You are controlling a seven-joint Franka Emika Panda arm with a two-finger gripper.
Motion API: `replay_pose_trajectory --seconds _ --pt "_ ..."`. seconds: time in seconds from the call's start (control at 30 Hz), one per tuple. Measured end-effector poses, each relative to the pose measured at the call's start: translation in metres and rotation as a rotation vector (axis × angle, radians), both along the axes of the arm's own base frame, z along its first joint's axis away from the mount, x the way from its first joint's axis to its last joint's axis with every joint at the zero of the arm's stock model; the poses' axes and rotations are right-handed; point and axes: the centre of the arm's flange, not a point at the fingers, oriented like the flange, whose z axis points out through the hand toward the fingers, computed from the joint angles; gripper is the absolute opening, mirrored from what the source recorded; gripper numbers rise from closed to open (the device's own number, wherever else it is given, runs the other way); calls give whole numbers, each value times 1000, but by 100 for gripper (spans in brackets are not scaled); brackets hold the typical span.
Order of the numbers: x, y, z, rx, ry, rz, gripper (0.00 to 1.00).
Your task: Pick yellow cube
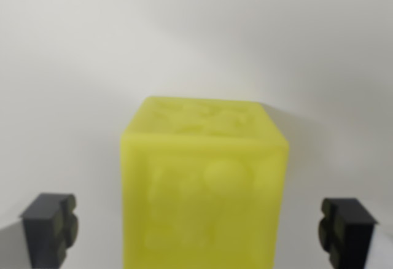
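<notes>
The left finger (pixel 50 229) of the end effector (pixel 199 229) is standing apart from the yellow cube (pixel 202 183), which is resting on the white table (pixel 73 66). The right finger (pixel 345 231) is likewise clear, jaws spread wide. Neither finger is touching the cube, so probably descending slightly further, staying centred, is wise before squeezing.

yellow cube (pixel 204 189): waxy, slightly translucent plastic look, matt, faint raised relief on faces | fingertips (pixel 50 229): dark matt plastic or rubber, blocky, ridged pads | surface (pixel 73 66): plain white, smooth, matt, softly shadowed
</notes>
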Motion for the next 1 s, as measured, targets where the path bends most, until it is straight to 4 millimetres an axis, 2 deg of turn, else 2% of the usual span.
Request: replay_pose_trajectory --seconds 0.43,0.67,0.7,1.0 --pt "0 0 -32 0 0 5 100" --pt "1 0 -34 0 0 7 100" --pt "1 0 -34 0 0 7 0" --pt "1 0 -21 1 -1 6 0"
